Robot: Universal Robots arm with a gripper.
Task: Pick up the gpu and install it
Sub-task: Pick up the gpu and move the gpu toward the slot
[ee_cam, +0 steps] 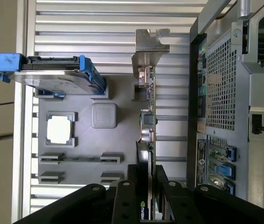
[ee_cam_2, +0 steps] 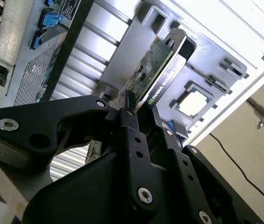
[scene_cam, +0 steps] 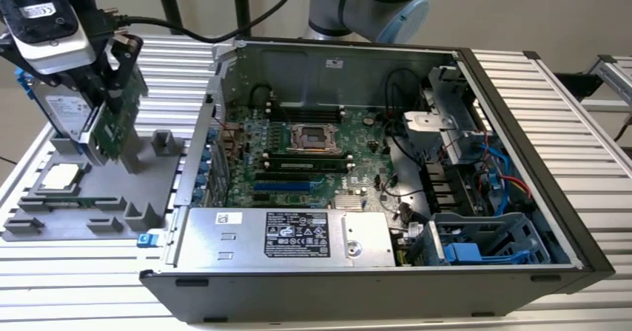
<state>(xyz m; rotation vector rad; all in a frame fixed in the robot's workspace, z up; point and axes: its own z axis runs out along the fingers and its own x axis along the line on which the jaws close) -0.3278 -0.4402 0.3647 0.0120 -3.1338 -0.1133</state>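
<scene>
The gpu [scene_cam: 112, 132] is a thin card with a green board face and a silver end bracket [ee_cam: 149, 45]. It hangs on edge over the grey parts tray [scene_cam: 99, 214] on the exterior view's left, outside the computer case. My gripper [scene_cam: 111, 75] is shut on the card's upper edge. Both wrist views show the black fingers clamped on the gpu [ee_cam_2: 157, 70] from either side, with my gripper [ee_cam: 147, 183] over the card's edge. Its lower corner sits close to the tray; whether they touch cannot be told.
An open computer case [scene_cam: 513, 124] lies on the exterior view's right, its motherboard [scene_cam: 296, 161] exposed and the power supply [scene_cam: 286, 235] at the front. A hard drive with blue clips [ee_cam: 52, 74] and a square silver CPU [ee_cam: 59, 129] rest in the tray beside the card.
</scene>
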